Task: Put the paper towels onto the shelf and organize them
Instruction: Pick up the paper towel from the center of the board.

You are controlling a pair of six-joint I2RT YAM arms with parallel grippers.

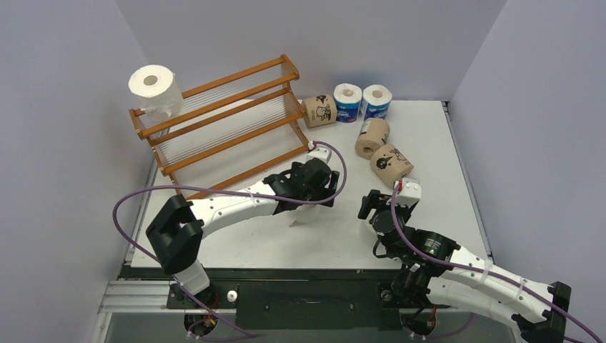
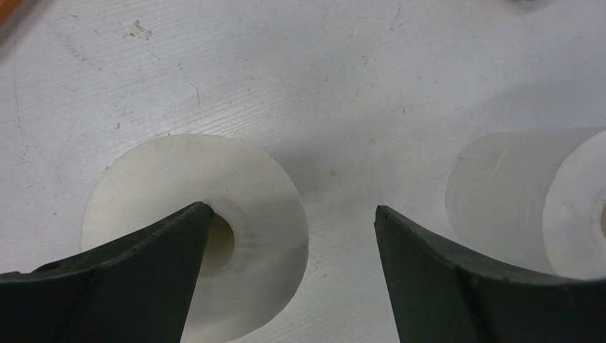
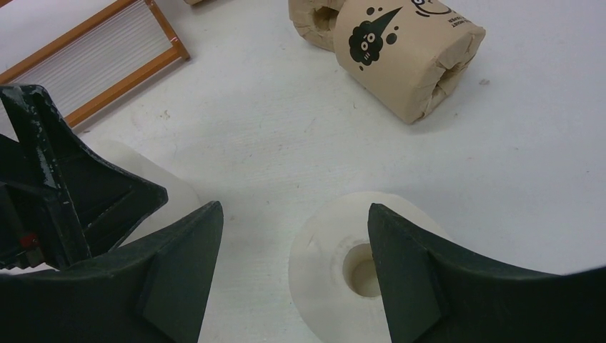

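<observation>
Scuffed white tabletop [image 2: 321,86]: L gripper [image 2: 293,208] jaws wide over soft plain roll [image 2: 250,179], hollow core up; R gripper [image 3: 293,205] likewise wide over second white roll [image 3: 321,250], cylindrical.

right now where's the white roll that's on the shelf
Top view, far left: the white roll sits on the top left corner of the shelf.

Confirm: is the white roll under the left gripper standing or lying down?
Standing on end: the white roll shows its flat face and hollow core facing up.

The pincer [image 3: 293,211] gapes over a white roll [image 3: 321,257] (core upward).
</observation>
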